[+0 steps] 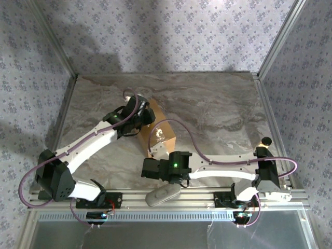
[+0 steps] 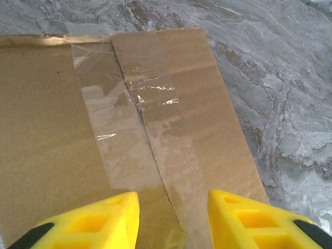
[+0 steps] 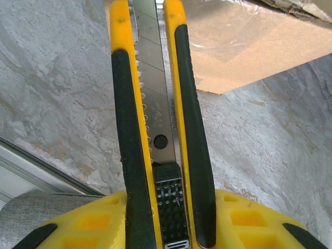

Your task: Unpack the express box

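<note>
The express box [image 1: 163,136] is a brown cardboard carton lying on the marble tabletop, its long side running away from me. In the left wrist view its closed flaps [image 2: 52,129] meet under a strip of clear tape [image 2: 119,135]. My left gripper [image 2: 174,218] hovers over the box's far end [image 1: 141,116], open, its yellow fingers astride the taped seam with nothing between them. My right gripper [image 1: 148,168] sits at the box's near end, shut on a yellow-and-black utility knife [image 3: 155,119]. The knife's blade is extended and points toward the box's corner [image 3: 233,52].
A pale grey oblong object [image 1: 162,196] lies on the front rail between the arm bases. A black knob [image 1: 266,140] sticks up at the table's right edge. Aluminium frame posts and patterned walls enclose the table on three sides.
</note>
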You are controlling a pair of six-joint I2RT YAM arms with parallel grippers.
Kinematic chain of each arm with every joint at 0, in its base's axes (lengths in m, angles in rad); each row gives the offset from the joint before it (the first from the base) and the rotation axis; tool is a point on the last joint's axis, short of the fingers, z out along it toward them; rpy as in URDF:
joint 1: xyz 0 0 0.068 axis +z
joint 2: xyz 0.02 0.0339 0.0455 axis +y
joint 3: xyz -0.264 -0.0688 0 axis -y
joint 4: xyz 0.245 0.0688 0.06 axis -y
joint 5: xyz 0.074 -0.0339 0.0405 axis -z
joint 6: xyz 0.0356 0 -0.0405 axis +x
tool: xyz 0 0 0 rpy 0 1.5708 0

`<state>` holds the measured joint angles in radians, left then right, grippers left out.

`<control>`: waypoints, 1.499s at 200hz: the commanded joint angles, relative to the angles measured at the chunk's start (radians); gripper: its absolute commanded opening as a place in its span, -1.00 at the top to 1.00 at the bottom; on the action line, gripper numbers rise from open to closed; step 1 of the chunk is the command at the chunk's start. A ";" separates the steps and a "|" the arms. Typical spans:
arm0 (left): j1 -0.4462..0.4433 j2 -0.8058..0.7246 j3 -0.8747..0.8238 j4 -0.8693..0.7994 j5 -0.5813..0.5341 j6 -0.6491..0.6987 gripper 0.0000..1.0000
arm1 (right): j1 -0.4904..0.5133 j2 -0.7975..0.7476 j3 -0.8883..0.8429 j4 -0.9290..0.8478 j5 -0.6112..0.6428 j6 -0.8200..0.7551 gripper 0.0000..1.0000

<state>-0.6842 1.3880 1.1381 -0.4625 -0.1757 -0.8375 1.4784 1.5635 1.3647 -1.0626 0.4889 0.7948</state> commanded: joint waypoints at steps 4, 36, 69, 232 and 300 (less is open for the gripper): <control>0.018 0.028 -0.017 0.020 -0.016 -0.009 0.20 | 0.025 -0.022 -0.005 -0.105 0.013 0.057 1.00; 0.017 0.031 -0.027 0.038 -0.021 -0.018 0.21 | 0.032 -0.055 -0.017 -0.147 0.016 0.104 1.00; 0.016 0.028 -0.049 0.071 -0.023 -0.007 0.21 | 0.039 -0.110 -0.063 -0.168 0.004 0.145 1.00; -0.012 -0.071 0.091 0.070 0.074 -0.003 0.19 | -0.022 -0.376 -0.164 -0.166 0.040 0.223 1.00; -0.015 -0.276 0.072 0.017 0.102 -0.025 -0.12 | -0.248 -0.497 -0.193 -0.009 -0.022 0.001 1.00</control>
<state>-0.6899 1.1759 1.2385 -0.4156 -0.0994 -0.8455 1.2827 1.0916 1.1477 -1.1336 0.4744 0.8982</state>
